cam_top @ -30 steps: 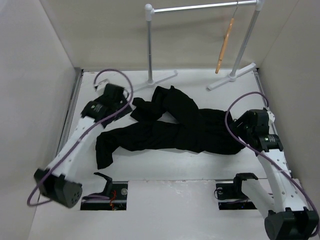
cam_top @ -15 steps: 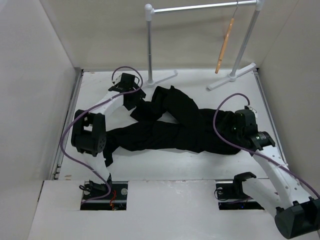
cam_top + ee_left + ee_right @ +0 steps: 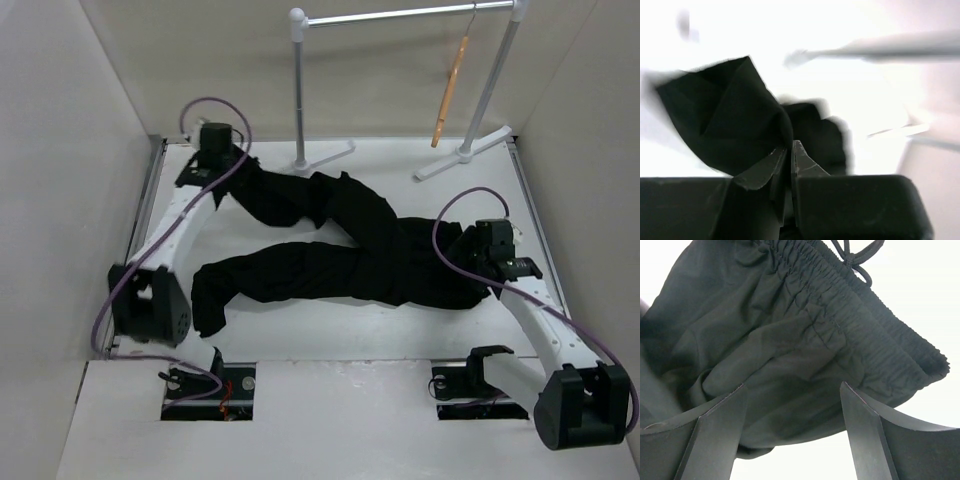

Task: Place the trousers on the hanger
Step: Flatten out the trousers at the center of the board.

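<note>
The black trousers (image 3: 370, 255) lie spread across the middle of the table. One leg runs to the near left and the other to the far left. My left gripper (image 3: 238, 172) is shut on the cuff end of the far leg; in the left wrist view the fabric (image 3: 730, 120) is pinched between the closed jaws (image 3: 790, 150). My right gripper (image 3: 463, 256) stands open at the waist end. Its fingers (image 3: 792, 390) straddle the cloth just below the elastic waistband (image 3: 875, 320) without pinching it. The tan wooden hanger (image 3: 450, 92) hangs from the rack at the back right.
A silver metal rack (image 3: 400, 15) stands at the back, its two feet (image 3: 325, 158) (image 3: 462, 155) resting on the table's far edge. White walls close in left, right and behind. Two openings at the near edge hold the arm bases (image 3: 210, 385).
My left arm swung to the far left corner, shut on the far leg's cuff and drew that leg out leftward. My right gripper opened wider and settled at the waistband.
</note>
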`<state>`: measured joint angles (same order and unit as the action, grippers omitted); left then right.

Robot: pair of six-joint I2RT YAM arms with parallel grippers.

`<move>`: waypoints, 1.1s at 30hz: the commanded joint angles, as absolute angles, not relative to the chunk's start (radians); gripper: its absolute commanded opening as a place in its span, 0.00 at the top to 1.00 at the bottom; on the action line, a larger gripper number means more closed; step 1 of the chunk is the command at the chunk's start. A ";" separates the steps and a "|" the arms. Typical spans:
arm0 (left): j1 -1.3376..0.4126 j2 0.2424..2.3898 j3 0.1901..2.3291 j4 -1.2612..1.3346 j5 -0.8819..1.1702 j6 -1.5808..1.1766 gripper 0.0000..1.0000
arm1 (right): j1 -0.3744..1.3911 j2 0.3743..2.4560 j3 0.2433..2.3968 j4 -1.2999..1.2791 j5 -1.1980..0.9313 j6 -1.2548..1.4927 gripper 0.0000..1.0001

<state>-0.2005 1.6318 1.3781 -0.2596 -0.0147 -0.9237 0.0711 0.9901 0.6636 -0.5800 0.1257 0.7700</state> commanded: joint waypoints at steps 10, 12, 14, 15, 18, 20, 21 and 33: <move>0.023 1.051 1.001 -0.343 -0.276 -0.768 0.88 | 0.045 1.016 0.569 -0.446 0.060 0.857 0.33; 0.143 1.106 0.956 -0.371 -0.241 -0.790 0.89 | 0.045 1.015 0.572 -0.446 0.048 0.853 0.40; 0.229 1.169 0.954 -0.309 -0.132 -0.798 0.93 | 0.050 1.026 0.580 -0.451 0.040 0.845 0.50; 0.252 1.192 0.974 -0.284 -0.097 -0.805 0.95 | 0.050 1.031 0.583 -0.453 0.041 0.841 0.54; 0.240 1.219 1.063 -0.279 -0.132 -0.811 0.96 | 0.039 1.031 0.584 -0.451 0.043 0.836 0.70; 0.234 1.241 1.112 -0.284 -0.178 -0.813 0.96 | 0.021 1.025 0.589 -0.453 0.038 0.827 0.77; 0.234 1.270 1.143 -0.279 -0.182 -0.818 0.96 | 0.015 1.023 0.592 -0.456 0.037 0.824 0.78; 0.326 1.499 1.558 -0.351 -0.153 -0.880 0.98 | -0.056 1.003 0.705 -0.485 0.106 0.790 0.59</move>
